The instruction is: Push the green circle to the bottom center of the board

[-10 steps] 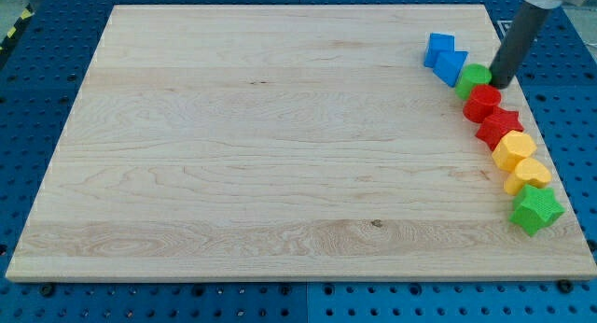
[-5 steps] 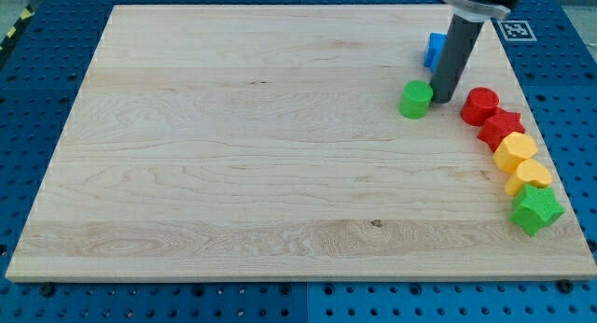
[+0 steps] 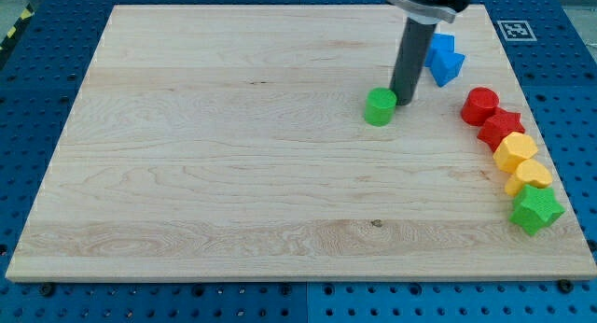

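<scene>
The green circle [image 3: 380, 107] sits on the wooden board [image 3: 233, 174], right of centre in the upper half. My tip [image 3: 403, 102] touches its upper right side; the dark rod rises from there to the view's top. The bottom centre of the board lies well below and to the left of the green circle.
Two blue blocks [image 3: 442, 59] lie just right of the rod. Along the right edge a curved row runs downward: a red circle [image 3: 480, 105], a red star [image 3: 501, 127], two yellow blocks [image 3: 514, 151] [image 3: 532, 175], and a green star [image 3: 535, 209].
My tip has moved left across the board, pushing the green circle out of the right-hand row and away from the blue blocks, leftward and slightly down.
</scene>
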You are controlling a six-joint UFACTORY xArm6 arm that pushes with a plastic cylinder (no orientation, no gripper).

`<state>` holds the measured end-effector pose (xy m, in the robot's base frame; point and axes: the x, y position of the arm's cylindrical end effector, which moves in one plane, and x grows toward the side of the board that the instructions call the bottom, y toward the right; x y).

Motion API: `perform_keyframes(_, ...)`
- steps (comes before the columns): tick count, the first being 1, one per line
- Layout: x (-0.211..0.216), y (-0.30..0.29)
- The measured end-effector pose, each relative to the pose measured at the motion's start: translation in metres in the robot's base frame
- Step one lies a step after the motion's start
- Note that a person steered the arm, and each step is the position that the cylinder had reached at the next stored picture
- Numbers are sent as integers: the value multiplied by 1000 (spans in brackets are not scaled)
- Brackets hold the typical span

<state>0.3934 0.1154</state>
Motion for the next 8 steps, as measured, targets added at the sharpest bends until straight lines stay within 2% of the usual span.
perform_keyframes(1, 0, -37)
perform_keyframes(2, 5, -48)
perform_keyframes(5, 37, -55)
perform_keyframes(8, 50, -54)
